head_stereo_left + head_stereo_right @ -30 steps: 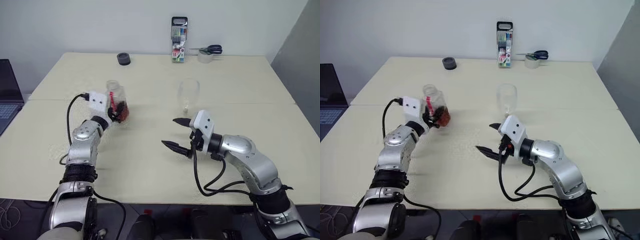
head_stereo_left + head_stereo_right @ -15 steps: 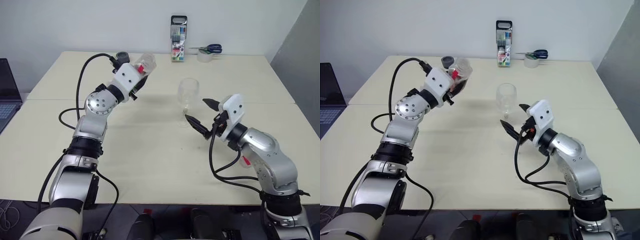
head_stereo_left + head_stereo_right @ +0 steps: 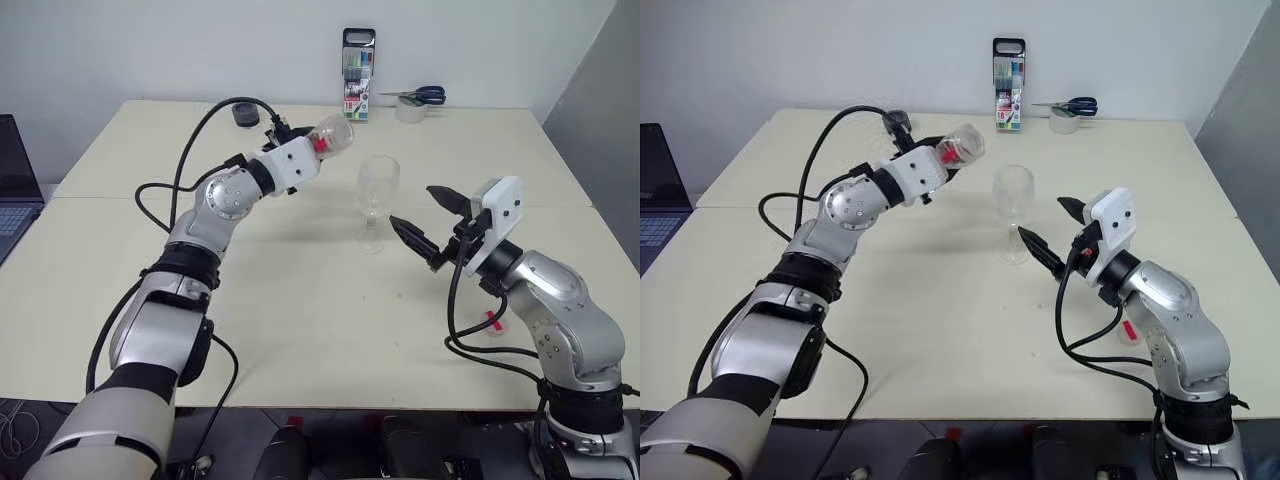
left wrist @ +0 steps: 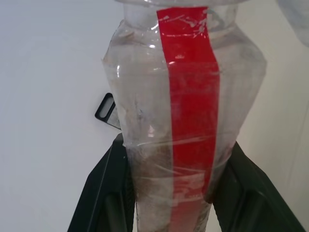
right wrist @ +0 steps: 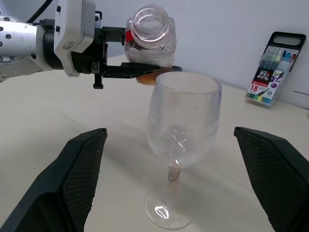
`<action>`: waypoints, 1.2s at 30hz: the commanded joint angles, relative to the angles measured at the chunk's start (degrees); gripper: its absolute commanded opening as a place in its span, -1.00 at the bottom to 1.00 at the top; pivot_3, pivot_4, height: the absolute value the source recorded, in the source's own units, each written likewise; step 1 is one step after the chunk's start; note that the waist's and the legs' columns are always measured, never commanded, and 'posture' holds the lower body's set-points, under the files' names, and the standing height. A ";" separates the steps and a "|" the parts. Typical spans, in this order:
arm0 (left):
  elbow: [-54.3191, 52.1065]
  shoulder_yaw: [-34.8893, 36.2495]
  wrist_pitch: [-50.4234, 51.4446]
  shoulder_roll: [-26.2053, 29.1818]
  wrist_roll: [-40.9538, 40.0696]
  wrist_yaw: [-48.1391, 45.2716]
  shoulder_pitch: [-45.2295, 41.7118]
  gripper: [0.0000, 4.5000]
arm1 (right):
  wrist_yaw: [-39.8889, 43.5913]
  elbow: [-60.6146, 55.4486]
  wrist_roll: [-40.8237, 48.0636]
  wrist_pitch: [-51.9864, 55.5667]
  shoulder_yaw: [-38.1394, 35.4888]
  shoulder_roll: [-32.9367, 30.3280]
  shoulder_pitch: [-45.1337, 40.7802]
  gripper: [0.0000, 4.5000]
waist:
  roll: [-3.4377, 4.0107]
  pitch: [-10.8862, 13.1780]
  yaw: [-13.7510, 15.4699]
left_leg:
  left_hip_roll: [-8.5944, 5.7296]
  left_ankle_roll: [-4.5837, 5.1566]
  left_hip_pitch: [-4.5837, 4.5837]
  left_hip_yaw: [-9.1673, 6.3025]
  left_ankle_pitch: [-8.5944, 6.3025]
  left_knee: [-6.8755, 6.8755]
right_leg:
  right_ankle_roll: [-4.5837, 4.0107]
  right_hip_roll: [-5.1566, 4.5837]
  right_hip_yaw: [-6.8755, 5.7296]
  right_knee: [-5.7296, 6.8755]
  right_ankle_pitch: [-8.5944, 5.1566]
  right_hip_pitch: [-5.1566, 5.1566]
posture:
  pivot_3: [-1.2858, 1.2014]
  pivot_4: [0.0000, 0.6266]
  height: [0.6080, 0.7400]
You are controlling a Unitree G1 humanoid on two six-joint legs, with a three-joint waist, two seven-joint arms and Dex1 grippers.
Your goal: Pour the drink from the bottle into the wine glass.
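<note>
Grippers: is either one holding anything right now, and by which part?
The left gripper clamps the bottle around its lower body; the right gripper is open and empty beside the wine glass.

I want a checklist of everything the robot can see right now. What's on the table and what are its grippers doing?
Surface: pale table, two tops pushed together at a seam.
Job's things: bottle tipped on its side in the air beside the wine glass, cap off; glass upright, looks empty.
Clutter: marker pack, scissors, tape roll, dark round thing at the far edge; small red thing under the right arm.
Grippers: left gripper shut on the bottle; right gripper open, holding nothing, near the glass.
Cables: black ones loop along both arms.
Surroundings: white wall, laptop at the left.
</note>
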 commanded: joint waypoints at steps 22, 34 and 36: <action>9.24 -5.55 -9.94 -0.47 10.42 10.47 -12.27 -0.25 | -3.88 -3.05 0.43 -0.76 1.41 1.09 0.20 1.00 | -0.01 0.01 -0.11 | -0.08 -0.08 -0.98 -0.02 0.04 0.71 | 0.04 0.00 0.01 0.48 0.04 -0.86 | 0.03 -0.52 1.00; 10.22 -8.59 -11.00 0.50 15.94 16.61 -14.88 -0.25 | -4.32 -2.99 0.38 -0.93 2.02 1.52 0.03 1.00 | -0.01 0.01 -0.11 | -0.10 -0.08 -0.99 -0.02 0.05 0.77 | 0.04 -0.01 0.01 0.56 0.04 -0.89 | 0.03 -0.52 1.00; 10.41 -8.99 -11.07 0.56 16.49 17.33 -15.19 -0.25 | -4.28 -3.00 0.43 -0.95 2.13 1.56 0.01 1.00 | -0.01 0.01 -0.13 | -0.09 -0.09 -0.98 -0.02 0.05 0.77 | 0.04 -0.01 0.01 0.58 0.04 -0.89 | 0.03 -0.52 1.00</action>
